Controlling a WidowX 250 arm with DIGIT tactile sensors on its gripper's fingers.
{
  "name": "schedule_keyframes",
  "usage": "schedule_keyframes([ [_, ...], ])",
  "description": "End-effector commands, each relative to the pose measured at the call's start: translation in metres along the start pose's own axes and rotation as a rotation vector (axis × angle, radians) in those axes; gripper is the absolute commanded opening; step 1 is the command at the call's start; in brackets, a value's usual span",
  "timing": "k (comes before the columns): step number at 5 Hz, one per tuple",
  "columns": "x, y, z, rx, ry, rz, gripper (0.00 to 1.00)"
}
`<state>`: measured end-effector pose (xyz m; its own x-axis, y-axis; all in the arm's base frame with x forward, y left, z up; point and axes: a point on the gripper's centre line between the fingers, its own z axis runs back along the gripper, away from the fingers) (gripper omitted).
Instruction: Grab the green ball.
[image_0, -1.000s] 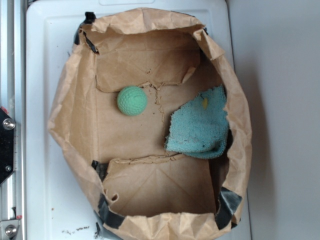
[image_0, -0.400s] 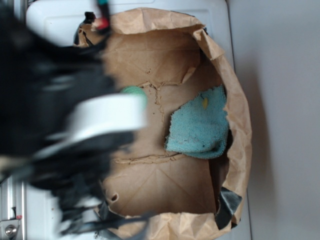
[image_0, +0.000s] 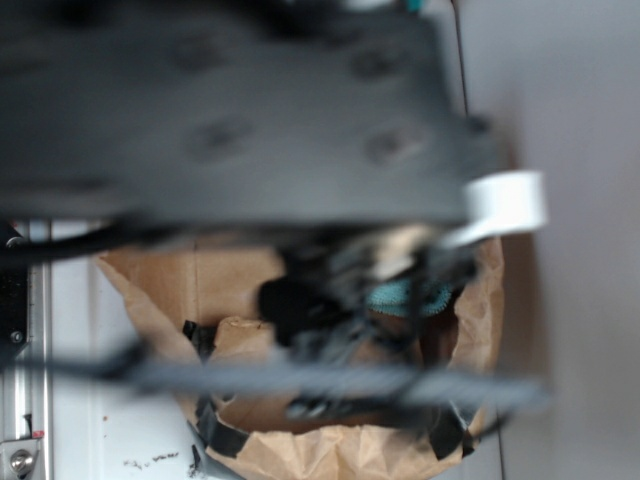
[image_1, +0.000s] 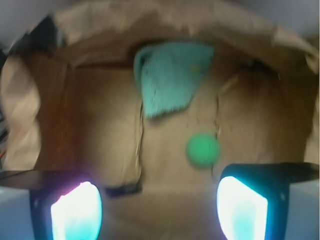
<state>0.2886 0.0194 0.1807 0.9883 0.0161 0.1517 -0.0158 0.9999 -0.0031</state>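
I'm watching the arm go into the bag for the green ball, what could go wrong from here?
The green ball lies off-centre, near one finger of the open gripper, so a straight descent may knock it rolling. The teal cloth lies close by and could be snagged. The paper bag walls rise around the floor, so an arm swing might catch them.

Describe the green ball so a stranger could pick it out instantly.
Look inside the open brown paper bag, on its flat floor. Below the teal cloth lies the green ball, apart from it. It is small, round and solid green; the cloth is flat and paler.
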Motion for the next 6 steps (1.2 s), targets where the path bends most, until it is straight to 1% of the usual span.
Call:
schedule_keyframes([
  [1,0.012,0.022,0.002,0.08,-0.051,0.009,1.0],
  [5,0.012,0.022,0.002,0.08,-0.051,0.009,1.0],
  [6,0.009,0.029,-0.021,0.068,-0.012,0.0,1.0],
])
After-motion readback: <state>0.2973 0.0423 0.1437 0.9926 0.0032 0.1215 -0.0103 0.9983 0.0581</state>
